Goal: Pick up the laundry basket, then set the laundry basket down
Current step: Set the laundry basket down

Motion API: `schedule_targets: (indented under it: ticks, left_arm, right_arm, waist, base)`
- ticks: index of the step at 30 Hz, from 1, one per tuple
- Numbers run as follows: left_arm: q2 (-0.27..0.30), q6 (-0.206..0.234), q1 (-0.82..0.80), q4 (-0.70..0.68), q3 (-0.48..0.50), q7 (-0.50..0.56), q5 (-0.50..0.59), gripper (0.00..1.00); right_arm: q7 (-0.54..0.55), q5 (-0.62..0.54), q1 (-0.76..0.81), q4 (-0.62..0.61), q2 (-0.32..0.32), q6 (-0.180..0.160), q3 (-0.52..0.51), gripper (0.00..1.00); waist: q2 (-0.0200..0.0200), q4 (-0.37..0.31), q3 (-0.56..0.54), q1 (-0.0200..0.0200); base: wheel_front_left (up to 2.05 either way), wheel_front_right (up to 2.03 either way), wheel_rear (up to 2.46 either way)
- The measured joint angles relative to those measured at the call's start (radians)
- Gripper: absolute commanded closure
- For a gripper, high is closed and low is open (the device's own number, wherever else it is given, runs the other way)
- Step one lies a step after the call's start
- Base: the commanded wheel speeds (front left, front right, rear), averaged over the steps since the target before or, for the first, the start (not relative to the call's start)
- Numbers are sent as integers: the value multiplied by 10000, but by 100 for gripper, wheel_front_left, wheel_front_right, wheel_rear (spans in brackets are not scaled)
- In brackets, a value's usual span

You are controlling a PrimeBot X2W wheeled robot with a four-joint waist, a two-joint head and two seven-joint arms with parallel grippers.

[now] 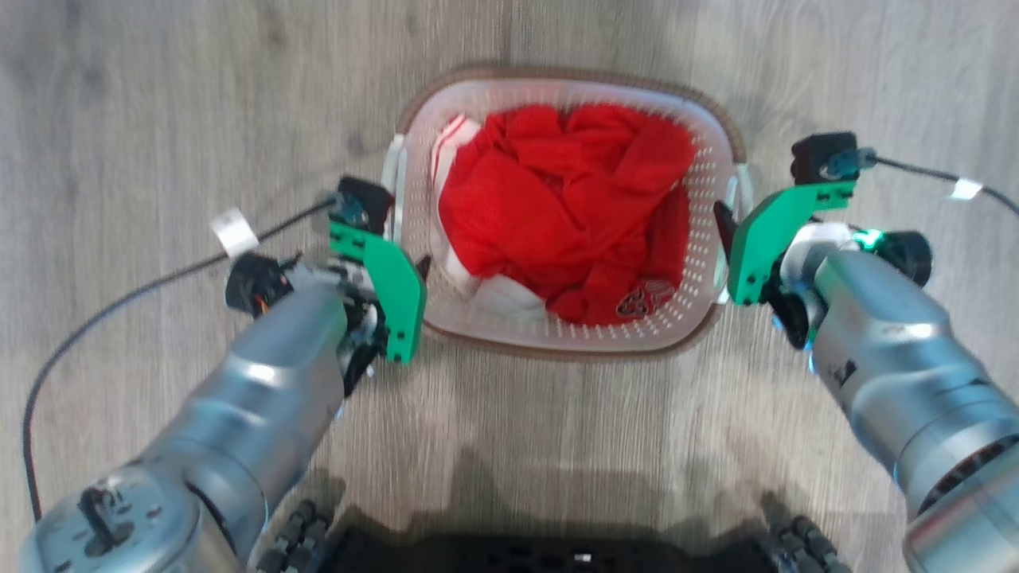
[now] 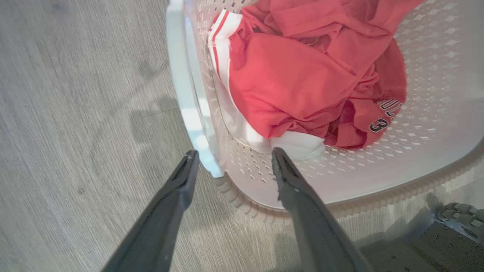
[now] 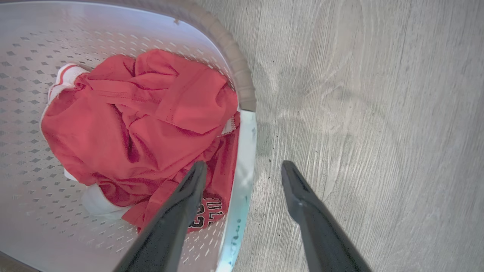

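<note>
White perforated brown-rimmed plastic laundry basket (image 1: 557,348), I find left gripper (image 2: 234,152), right gripper (image 3: 244,164) spread wide astride its handles (image 2: 180,87), holding nothing.

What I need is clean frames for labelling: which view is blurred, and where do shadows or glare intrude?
Head view: soft all over, the floor grain smeared, the laundry basket rim fuzzy, a dark shadow along the bottom edge. Left wrist view: sharp fingers, basket wall washed out at right. Right wrist view: crisp, with faint shadows on the floor beside the rim.
</note>
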Motion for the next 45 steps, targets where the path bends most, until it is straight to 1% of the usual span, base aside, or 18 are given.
schedule_targets:
  ticks: [11,16,22,25,26,32,35,38,40,43,45]
  left_arm:
    - [-2,98,1333,184,-19,65,-81,0]
    - [0,98,1942,274,-27,-337,-56,0]
    - [0,77,2591,403,-27,-930,-58,0]
    - [0,79,2804,454,-27,-1398,-56,0]
    - [0,86,2933,483,-17,-1662,-58,0]
    - [13,194,3429,497,63,-2094,33,0]
    - [56,320,3520,391,311,-2134,33,0]
    - [449,897,3471,-585,1055,-2169,351,0]
    - [798,1287,3499,-1482,1743,-2174,792,0]
    - [1340,1858,3714,-3072,2970,-2180,1778,0]
    - [1607,2178,4147,-4176,3875,-2180,2514,0]
  right_arm:
    - [6,-510,1254,17,222,0,-648,0]
    - [-23,-665,1876,21,251,0,-836,0]
    - [-470,-673,2638,31,357,0,-1028,0]
    - [-794,-673,2951,50,439,0,-1074,0]
    - [-1047,-656,3092,63,445,0,-1172,0]
    - [-1632,-477,3429,-71,451,0,-1457,0]
    - [-1685,-483,3545,-199,451,0,-1521,0]
    - [-1697,-702,3645,-483,416,-2,-1532,0]
    - [-1699,-943,3646,-1070,270,-2,-1783,0]
    - [-1770,-1603,3682,-2104,-105,-2,-2516,0]
    - [-1772,-2247,3908,-3072,-360,-2,-3335,0]
  waist:
    - [1,-136,-2190,-1]
    - [1,-188,-3360,-1]
    - [1,-196,-4802,-1]
    - [1,-177,-5484,-1]
    - [1,-166,-5919,-1]
    - [1,-157,-7064,-1]
    - [1,-164,-7345,-1]
    - [1,-179,-7625,-1]
    - [1,-208,-7746,-1]
    - [1,-270,-7848,-1]
    - [1,-315,-7884,-1]
  base:
    - [0,0,0]
    - [0,0,0]
    - [0,0,0]
    - [0,0,0]
    - [0,0,0]
    - [0,0,0]
    - [0,0,0]
    - [0,0,0]
    - [0,0,0]
    - [0,0,0]
    - [0,0,0]
